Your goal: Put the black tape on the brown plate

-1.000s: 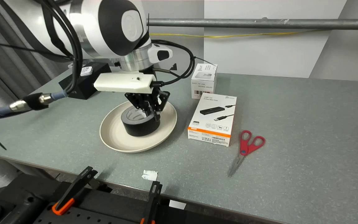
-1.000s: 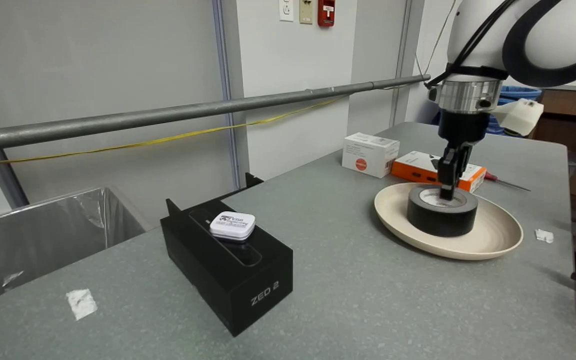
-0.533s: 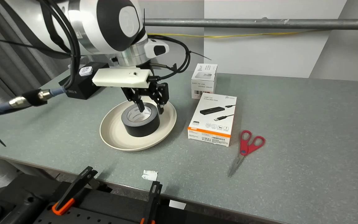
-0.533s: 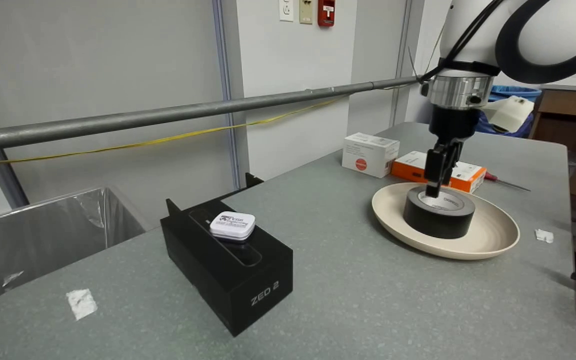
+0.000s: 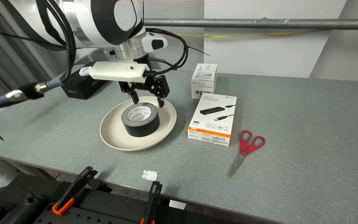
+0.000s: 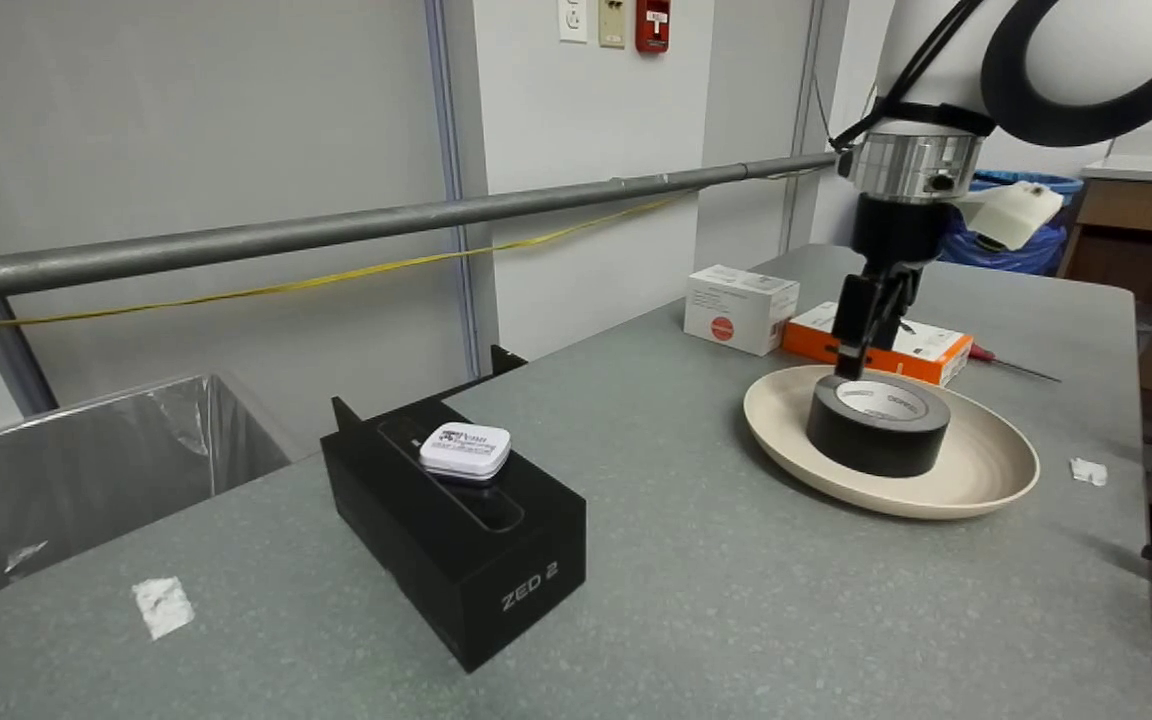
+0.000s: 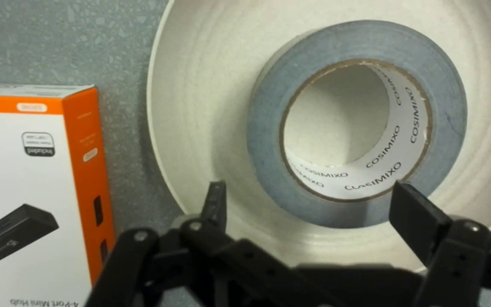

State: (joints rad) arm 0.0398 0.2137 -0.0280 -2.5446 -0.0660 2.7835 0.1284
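The black tape (image 5: pixel 141 128), a roll with a white printed core, lies flat inside the plate (image 5: pixel 110 134), which is cream coloured and shallow. Both exterior views show the roll (image 6: pixel 876 448) resting on the plate (image 6: pixel 991 462) with its hollow facing up. My gripper (image 5: pixel 148 102) hovers just above the roll's edge, jaws spread wide and nothing between them. Seen from the wrist, the gripper (image 7: pixel 309 184) has one finger (image 7: pixel 215 202) over bare plate and the other overlapping the tape's grey side (image 7: pixel 267 128). A small part of the roll is hidden behind that finger.
Beside the plate lies a white and orange hub box (image 5: pixel 213 118), with a small white box (image 5: pixel 204 81) behind it and red-handled scissors (image 5: pixel 247 146) nearby. A black box (image 6: pixel 456 530) carrying a small white tin (image 6: pixel 466 450) stands on the table, and a pipe (image 6: pixel 386 225) runs along the wall.
A second ago my jaws were closed on the tape's wall. They have since opened wide, and the gripper has risen and shifted left in both exterior views, leaving the roll on the plate.
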